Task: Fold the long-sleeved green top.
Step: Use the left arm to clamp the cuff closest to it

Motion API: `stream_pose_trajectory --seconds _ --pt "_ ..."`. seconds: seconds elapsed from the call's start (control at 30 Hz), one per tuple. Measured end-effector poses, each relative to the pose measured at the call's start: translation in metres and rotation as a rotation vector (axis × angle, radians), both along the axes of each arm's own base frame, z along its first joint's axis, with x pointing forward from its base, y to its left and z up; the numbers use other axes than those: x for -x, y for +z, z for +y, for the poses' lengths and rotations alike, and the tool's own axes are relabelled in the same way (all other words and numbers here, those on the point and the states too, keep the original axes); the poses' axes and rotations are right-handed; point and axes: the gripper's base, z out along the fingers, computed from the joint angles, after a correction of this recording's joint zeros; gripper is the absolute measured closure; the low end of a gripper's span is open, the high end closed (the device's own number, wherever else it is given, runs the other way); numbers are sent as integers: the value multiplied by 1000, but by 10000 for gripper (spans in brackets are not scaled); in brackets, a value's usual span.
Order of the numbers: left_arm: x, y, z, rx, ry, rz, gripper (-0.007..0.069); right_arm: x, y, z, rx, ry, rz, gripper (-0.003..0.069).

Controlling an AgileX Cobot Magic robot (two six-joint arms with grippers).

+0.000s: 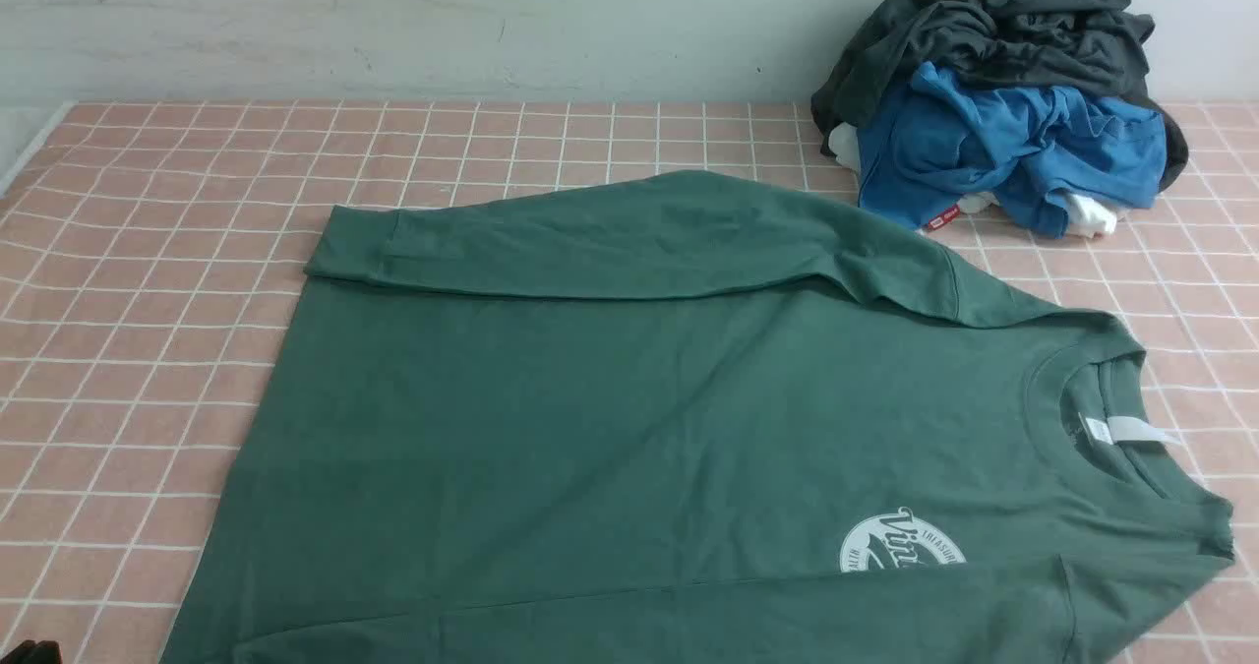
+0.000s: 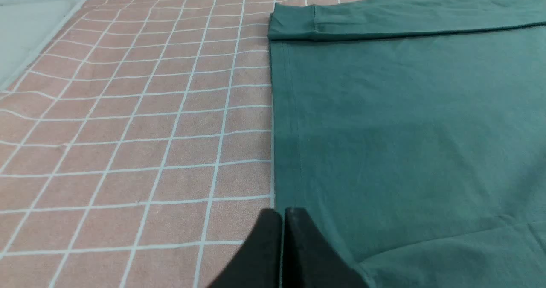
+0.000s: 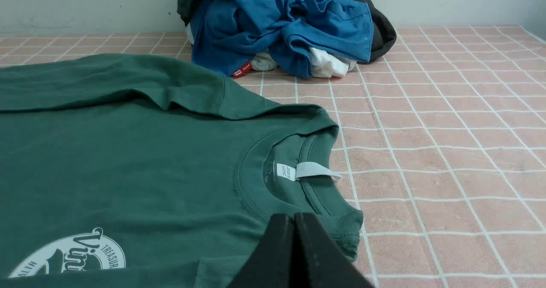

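You had the top [image 1: 590,428] spread flat, chest up, on the pink checked cloth [image 1: 148,300], with its hem [image 2: 286,130] towards your left and its collar [image 1: 1043,389] towards your right. The far sleeve [image 1: 639,231] lay folded along the body's far edge, its cuff [image 2: 292,21] reaching the hem corner. The near sleeve [image 1: 689,625] crossed the near edge and covered the lower part of the white logo [image 1: 900,546]. A white label [image 1: 1121,431] stuck out at the neck. Your left and right grippers were up in the air, short of the top's near side. Both had their fingers pressed together, with no cloth pinched between them. Behind the collar, by the wall, a grey garment [image 1: 993,25] sat heaped on a blue one [image 1: 1003,143].
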Motion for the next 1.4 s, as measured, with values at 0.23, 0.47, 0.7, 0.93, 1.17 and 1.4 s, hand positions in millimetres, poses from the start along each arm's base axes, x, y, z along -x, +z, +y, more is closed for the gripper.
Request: stream_pose_trajectory --seconds 0.23,0.47,0.7,0.93,1.17,1.4 --pt "0 0 0 0 0 1 627 0 0 0 0 0 0 672" --pt "0 0 0 0 0 1 627 0 0 0 0 0 0 672" --pt "0 0 0 0 0 1 627 0 0 0 0 0 0 672" --pt "0 0 0 -3 -1 1 627 0 0 0 0 0 0 672" --pt "-2 4 0 -1 5 -60 627 0 2 0 13 -1 -21 672" --pt "-2 40 3 -3 33 -456 627 0 37 0 9 1 -420 672"
